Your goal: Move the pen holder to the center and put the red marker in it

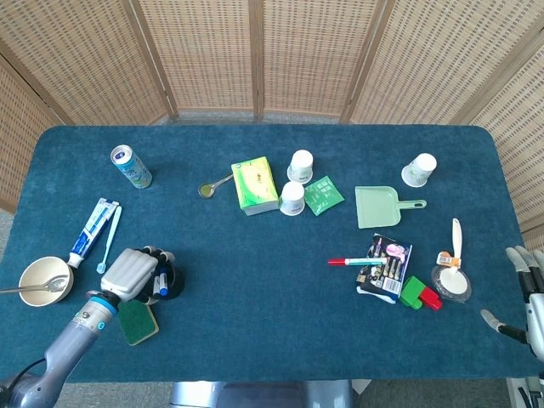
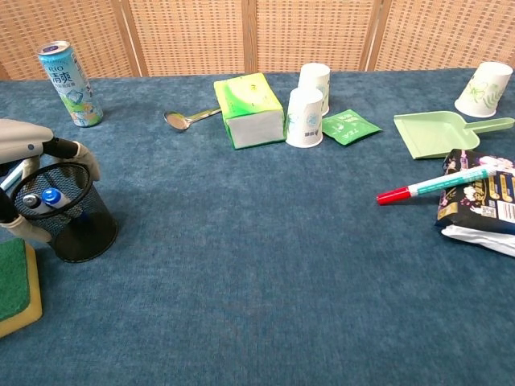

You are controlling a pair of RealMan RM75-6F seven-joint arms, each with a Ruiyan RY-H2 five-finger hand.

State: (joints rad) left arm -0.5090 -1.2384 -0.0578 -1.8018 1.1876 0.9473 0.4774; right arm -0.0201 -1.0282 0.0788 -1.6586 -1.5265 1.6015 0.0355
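Observation:
The black mesh pen holder (image 1: 169, 279) (image 2: 80, 225) stands at the table's left front, with a blue-capped marker (image 2: 50, 195) inside it. My left hand (image 1: 133, 271) (image 2: 34, 153) is wrapped around it: the fingers (image 2: 79, 156) curl over the far rim and the thumb (image 2: 22, 230) lies against the near wall. The red marker (image 1: 357, 261) (image 2: 434, 185) lies to the right, its red cap on the cloth and its teal end resting on a snack packet (image 1: 387, 268) (image 2: 483, 201). My right hand (image 1: 527, 293) hangs off the table's right edge, fingers apart, holding nothing.
A green sponge (image 1: 136, 321) (image 2: 12, 285) lies just in front of the holder. A bowl with a spoon (image 1: 44, 280), toothpaste (image 1: 92, 229) and a can (image 1: 130, 166) are to the left. A tissue box (image 1: 254, 184), cups (image 1: 292, 198) and a green dustpan (image 1: 378, 206) sit further back.

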